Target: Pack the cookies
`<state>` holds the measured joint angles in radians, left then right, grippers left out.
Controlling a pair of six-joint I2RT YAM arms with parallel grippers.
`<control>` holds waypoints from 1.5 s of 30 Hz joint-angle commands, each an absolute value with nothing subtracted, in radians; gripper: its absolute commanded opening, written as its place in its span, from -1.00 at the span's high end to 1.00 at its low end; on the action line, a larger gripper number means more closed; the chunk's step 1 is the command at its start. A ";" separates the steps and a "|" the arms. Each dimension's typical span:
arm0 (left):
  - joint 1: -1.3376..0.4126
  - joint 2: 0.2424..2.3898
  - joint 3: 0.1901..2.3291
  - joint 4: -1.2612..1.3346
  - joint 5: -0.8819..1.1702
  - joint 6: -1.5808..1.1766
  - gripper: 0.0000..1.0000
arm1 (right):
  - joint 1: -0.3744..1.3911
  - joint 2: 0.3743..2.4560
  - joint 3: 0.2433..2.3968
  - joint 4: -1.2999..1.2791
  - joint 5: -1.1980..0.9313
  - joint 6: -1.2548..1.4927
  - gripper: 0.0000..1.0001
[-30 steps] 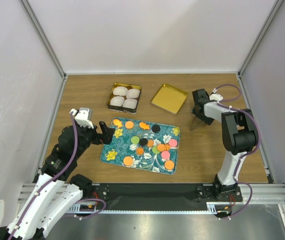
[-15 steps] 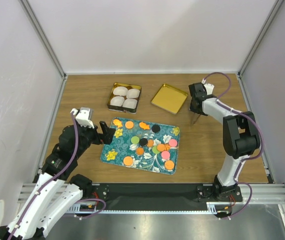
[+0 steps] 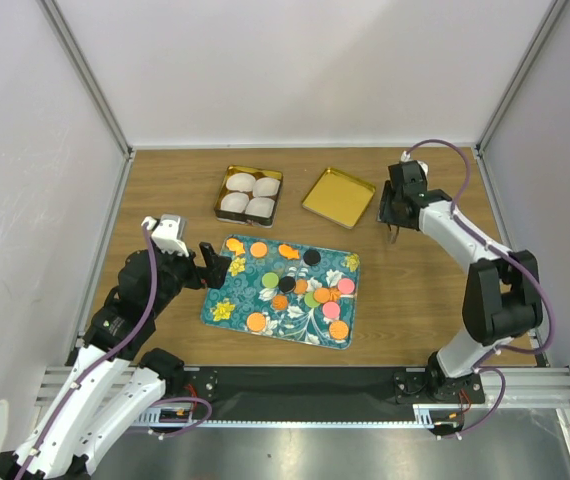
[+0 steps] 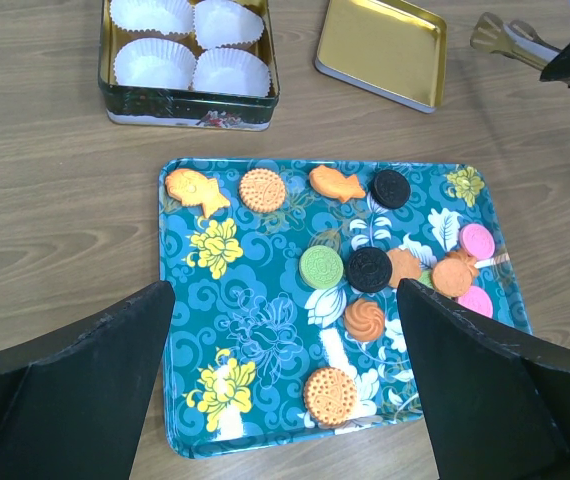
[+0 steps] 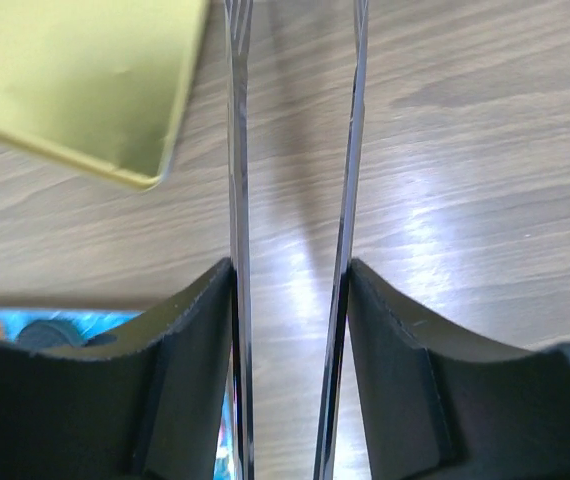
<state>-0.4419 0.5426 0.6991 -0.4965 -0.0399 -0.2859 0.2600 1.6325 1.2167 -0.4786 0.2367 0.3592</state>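
The cookies (image 3: 305, 285) lie on a blue flowered tray (image 3: 223, 312): round and fish-shaped pieces in orange, green, black and pink, also in the left wrist view (image 4: 370, 270). My left gripper (image 3: 213, 265) is open and empty over the tray's left end (image 4: 283, 290). My right gripper (image 3: 395, 215) is shut on metal tongs (image 3: 393, 233), just right of the gold lid. The two tong blades (image 5: 237, 150) run between its fingers (image 5: 290, 280), with a gap between the blades. The tongs also show in the left wrist view (image 4: 510, 38).
A dark tin (image 3: 249, 194) holding four white paper cups (image 4: 190, 45) stands behind the tray. A gold lid (image 3: 338, 196) lies to its right, also in the right wrist view (image 5: 75, 80). White walls enclose the table on three sides.
My right arm has stretched out and carried the tongs back and up, from right of the tray to beside the gold lid. The left arm has not moved.
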 commanded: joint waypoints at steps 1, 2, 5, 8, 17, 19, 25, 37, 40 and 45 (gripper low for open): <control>-0.440 0.535 0.699 -0.476 -0.023 -0.264 -1.00 | 0.279 1.546 1.233 -0.543 0.134 0.336 -0.02; -0.440 0.534 0.698 -0.474 -0.023 -0.264 -1.00 | 0.284 1.522 1.233 -0.552 0.117 0.333 0.02; -0.440 0.534 0.698 -0.474 -0.023 -0.264 -1.00 | 0.322 1.470 1.236 -0.589 0.083 0.325 0.08; -0.440 0.535 0.698 -0.476 -0.023 -0.264 -1.00 | 0.379 1.425 1.243 -0.627 0.080 0.316 0.12; -0.440 0.554 0.699 -0.477 -0.026 -0.264 -0.99 | 0.593 1.370 1.296 -0.722 -0.026 0.287 0.08; -0.440 0.557 0.699 -0.479 -0.028 -0.264 -1.00 | 0.638 1.381 1.305 -0.742 -0.032 0.279 0.08; -0.440 0.565 0.699 -0.479 -0.028 -0.262 -1.00 | 0.768 1.420 1.318 -0.776 -0.081 0.252 0.07; -0.440 0.572 0.699 -0.479 -0.025 -0.262 -1.00 | 0.913 1.525 1.385 -0.856 -0.049 0.189 0.02; -0.440 0.571 0.699 -0.480 -0.025 -0.261 -1.00 | 0.926 1.542 1.394 -0.862 -0.040 0.186 0.03; -0.440 0.575 0.699 -0.479 -0.023 -0.261 -0.99 | 0.954 1.560 1.401 -0.885 -0.005 0.178 0.00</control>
<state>-0.4419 0.5697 0.6991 -0.4965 -0.0399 -0.2859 0.9382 1.5497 1.3518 -0.8612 -0.0391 0.2031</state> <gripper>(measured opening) 0.996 0.499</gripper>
